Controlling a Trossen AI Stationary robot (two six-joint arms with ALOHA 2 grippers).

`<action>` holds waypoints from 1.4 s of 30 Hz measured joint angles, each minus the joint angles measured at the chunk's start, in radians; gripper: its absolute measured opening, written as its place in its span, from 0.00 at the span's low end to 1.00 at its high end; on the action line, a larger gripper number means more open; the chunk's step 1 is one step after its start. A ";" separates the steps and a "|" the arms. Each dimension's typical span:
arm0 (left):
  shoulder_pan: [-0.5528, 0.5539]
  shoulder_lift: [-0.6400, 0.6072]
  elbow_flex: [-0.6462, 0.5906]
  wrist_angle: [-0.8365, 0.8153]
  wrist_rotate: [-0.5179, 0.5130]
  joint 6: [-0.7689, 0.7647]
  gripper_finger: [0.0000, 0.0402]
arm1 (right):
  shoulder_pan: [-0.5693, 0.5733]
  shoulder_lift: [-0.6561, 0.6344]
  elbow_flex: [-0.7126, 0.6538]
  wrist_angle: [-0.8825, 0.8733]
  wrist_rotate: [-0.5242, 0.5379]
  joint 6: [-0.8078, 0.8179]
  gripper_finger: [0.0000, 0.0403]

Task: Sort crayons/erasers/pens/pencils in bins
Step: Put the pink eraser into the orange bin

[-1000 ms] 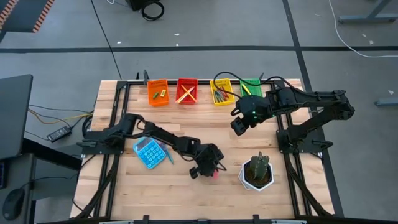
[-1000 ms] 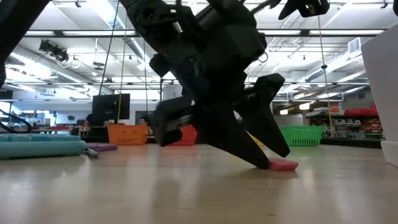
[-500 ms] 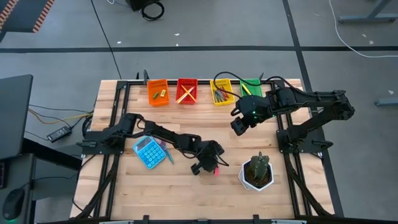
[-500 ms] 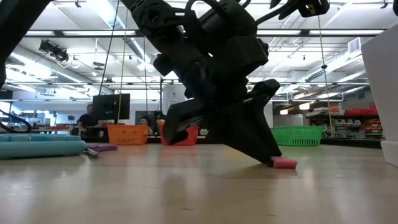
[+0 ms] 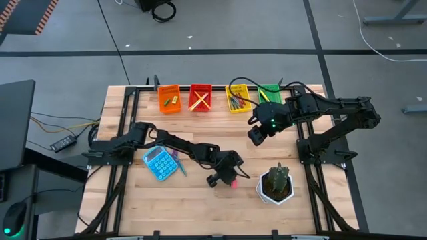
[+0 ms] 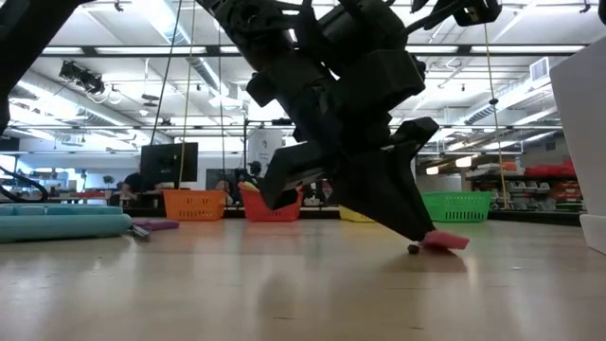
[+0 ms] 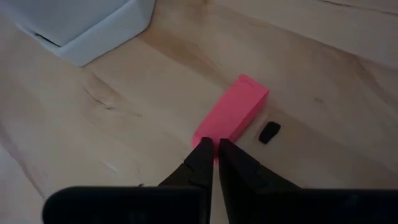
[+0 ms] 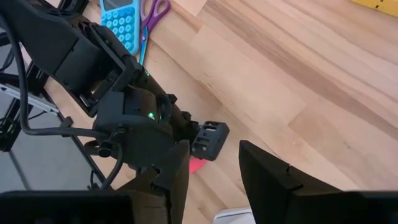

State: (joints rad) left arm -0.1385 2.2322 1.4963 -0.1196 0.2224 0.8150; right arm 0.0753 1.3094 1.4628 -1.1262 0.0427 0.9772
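While the left end effector [image 7: 216, 151] is tipped down onto the desk [image 5: 200, 200], its two dark fingers are nearly together with a narrow gap, their tips at the near end of a pink eraser [image 7: 231, 116] that lies flat just ahead of them; nothing shows between the fingers, so the eraser is touched at most, not gripped. A tiny black bit [image 7: 269, 132] lies on the wood just beside the eraser. Beyond the eraser stands the white cactus pot [image 5: 275, 185], near but apart from it. Behind this end effector, along its arm, lie the blue calculator [image 5: 158, 163] and the purple-handled scissors [image 8: 150, 23]. The right end effector [image 5: 257, 135] hangs well apart, fingers spread and empty, just in front of the yellow bin [image 5: 239, 98] and green bin [image 5: 269, 91], which hold thin sticks. Only the left wrist view shows the nearly closed tips and the black bit clearly; the low view shows the eraser [image 6: 444, 241] slightly tilted beside the fingertip.
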 joint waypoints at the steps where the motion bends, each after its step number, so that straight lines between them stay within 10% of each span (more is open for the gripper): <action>1: 0.000 0.000 0.001 0.000 -0.002 0.000 0.07 | 0.000 0.000 0.000 0.000 0.000 -0.002 0.36; 21: 0.000 -0.105 0.004 -0.190 -0.008 -0.142 0.02 | 0.000 -0.003 0.000 0.000 -0.002 -0.038 0.36; 32: 0.012 -0.113 0.004 -0.195 -0.010 -1.274 0.14 | -0.001 -0.003 0.000 -0.005 0.028 0.051 0.36; 42: -0.035 -0.103 0.004 -0.169 -0.087 -1.967 0.38 | 0.000 -0.003 0.000 -0.010 0.032 -0.009 0.36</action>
State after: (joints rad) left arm -0.1736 2.1290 1.5005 -0.2888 0.1351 -1.1524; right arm 0.0753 1.3060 1.4624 -1.1366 0.0742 0.9678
